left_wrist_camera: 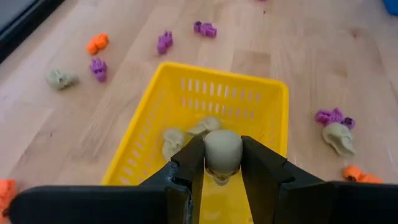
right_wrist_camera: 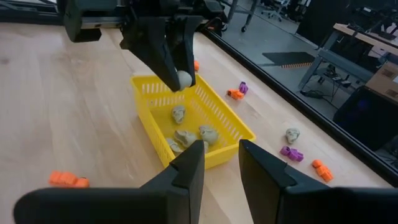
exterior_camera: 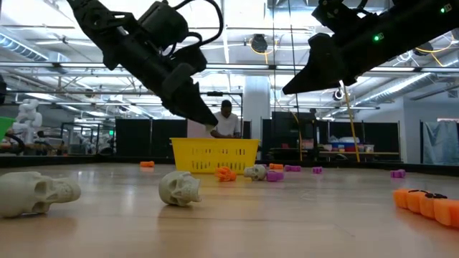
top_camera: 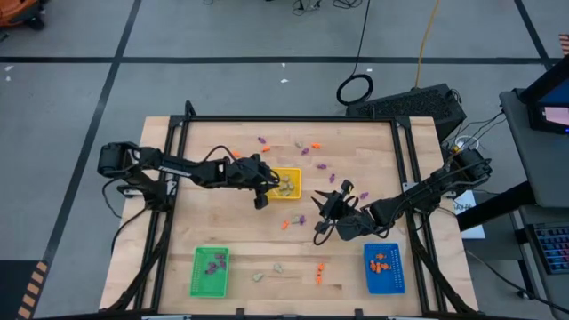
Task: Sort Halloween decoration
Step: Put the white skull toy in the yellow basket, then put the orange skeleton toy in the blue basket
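Observation:
My left gripper (left_wrist_camera: 222, 163) is shut on a pale beige skull trinket (left_wrist_camera: 222, 151) and hangs over the left end of the yellow tray (left_wrist_camera: 224, 78). Several pale skulls (right_wrist_camera: 186, 135) lie in that tray. My right gripper (right_wrist_camera: 221, 165) hovers open to the right of the yellow tray (top_camera: 286, 185), with nothing between its fingers. Orange, purple and pale trinkets lie scattered on the wooden table, among them purple ones (top_camera: 307, 151), orange ones (top_camera: 289, 222) and two skulls (exterior_camera: 179, 188) near the front. My left gripper pinches the skull by its two sides (left_wrist_camera: 208, 152) between its two fingers, at their free ends. The fingers slant down from the table's left side. The skull (right_wrist_camera: 184, 79) is lifted clear above the tray's rim.
A green tray (top_camera: 210, 271) with purple trinkets stands at the near left. A blue tray (top_camera: 384, 268) with orange ones stands at the near right. A dark frame (top_camera: 293, 118) borders the table. A person (exterior_camera: 228, 118) stands in the room behind.

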Available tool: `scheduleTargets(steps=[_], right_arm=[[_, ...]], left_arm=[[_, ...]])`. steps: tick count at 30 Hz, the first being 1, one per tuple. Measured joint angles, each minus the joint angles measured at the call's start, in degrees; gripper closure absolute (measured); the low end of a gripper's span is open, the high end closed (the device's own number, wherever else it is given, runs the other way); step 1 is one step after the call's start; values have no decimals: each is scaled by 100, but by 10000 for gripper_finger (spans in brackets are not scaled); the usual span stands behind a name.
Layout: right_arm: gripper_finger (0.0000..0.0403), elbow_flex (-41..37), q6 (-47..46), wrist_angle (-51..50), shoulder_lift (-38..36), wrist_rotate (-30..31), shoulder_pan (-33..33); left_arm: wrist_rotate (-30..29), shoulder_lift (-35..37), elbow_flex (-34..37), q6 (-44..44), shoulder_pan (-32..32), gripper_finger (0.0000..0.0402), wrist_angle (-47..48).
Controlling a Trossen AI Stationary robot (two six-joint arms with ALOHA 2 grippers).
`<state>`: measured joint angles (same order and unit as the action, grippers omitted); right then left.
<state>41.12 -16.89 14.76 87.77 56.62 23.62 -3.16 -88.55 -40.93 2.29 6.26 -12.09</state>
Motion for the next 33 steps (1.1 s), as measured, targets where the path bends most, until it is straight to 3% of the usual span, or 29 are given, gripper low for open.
scheduleTargets(steps=[12, 18, 26, 33], right_arm=[[314, 0, 108, 44, 0, 0, 0], [314, 0, 108, 46, 0, 0, 0], [314, 168, 253, -50, -291, 8, 0], [314, 498, -113, -1571, -1204, -106, -12]], left_arm=[[-133, -243, -121, -461, -8, 298, 99], [-531, -289, -142, -517, -52, 230, 126], [-286, -128, -142, -569, -67, 113, 50], [-151, 211, -142, -570, -238, 95, 201]])
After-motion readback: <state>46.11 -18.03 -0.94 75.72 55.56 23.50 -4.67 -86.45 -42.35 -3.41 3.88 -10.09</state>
